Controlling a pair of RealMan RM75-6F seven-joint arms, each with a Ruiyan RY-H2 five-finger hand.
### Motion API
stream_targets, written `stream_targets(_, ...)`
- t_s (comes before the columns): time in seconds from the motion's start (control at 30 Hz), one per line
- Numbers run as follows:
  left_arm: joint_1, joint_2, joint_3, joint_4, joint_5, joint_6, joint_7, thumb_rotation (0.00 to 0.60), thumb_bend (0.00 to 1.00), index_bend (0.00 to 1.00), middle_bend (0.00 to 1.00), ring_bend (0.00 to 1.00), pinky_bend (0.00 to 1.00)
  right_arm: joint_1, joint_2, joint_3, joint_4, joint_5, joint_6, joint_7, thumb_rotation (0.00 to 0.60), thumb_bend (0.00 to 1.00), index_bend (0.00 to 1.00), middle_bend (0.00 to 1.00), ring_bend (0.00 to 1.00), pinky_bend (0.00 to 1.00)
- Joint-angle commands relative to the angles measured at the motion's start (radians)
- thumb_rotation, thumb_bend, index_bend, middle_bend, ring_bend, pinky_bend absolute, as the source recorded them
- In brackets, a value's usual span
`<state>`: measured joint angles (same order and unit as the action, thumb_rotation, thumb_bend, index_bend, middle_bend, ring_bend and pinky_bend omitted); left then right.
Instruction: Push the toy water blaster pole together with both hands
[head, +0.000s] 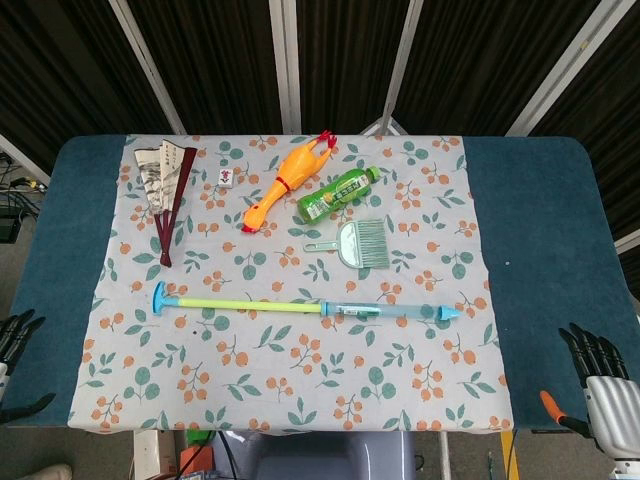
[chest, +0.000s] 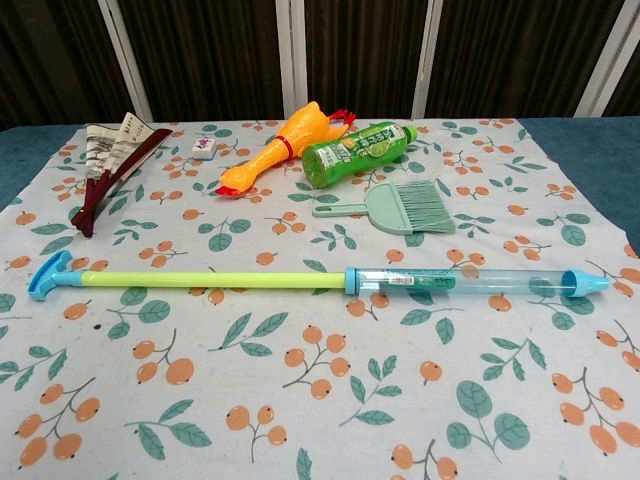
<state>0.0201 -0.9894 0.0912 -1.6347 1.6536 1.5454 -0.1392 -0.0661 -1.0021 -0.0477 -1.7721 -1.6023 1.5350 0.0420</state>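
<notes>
**Both hands wide, pole untouched**

Head view: the left hand (head: 17, 345) sits at the near left edge, fingers spread, holding nothing. The right hand (head: 602, 385) waits at the near right corner, fingers apart, empty too. Between them, the water blaster pole (head: 300, 307) lies across the cloth-covered surface (head: 540, 220), plunger drawn out.

Chest view: no hands showing. The pole lies extended, handle left, nozzle right, just in front of the small brush (chest: 400, 207).

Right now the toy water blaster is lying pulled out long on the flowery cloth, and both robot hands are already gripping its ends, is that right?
Not quite. The toy water blaster does lie extended on the cloth, but neither hand touches it. The head view shows the left hand and right hand open at the table's near corners, well away from the pole's ends.
</notes>
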Motion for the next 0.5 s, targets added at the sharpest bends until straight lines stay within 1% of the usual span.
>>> stream_targets(0.03,-0.001,0.000,0.000,0.001,-0.001,-0.002,-0.001,0.600,0.10,0.00,0.00,0.00,0.00,0.000,0.000,0.000,0.000,-0.001,0.000,-0.002,0.600,0.33,0.00,0.00,0.00,0.00)
stream_targets(0.5,-0.005,0.004,0.004,-0.005,0.000,-0.013,0.006,0.600,0.10,0.00,0.00,0.00,0.00,-0.001,0.002,0.000,0.001,0.003,0.001,0.006,0.600,0.33,0.00,0.00,0.00,0.00)
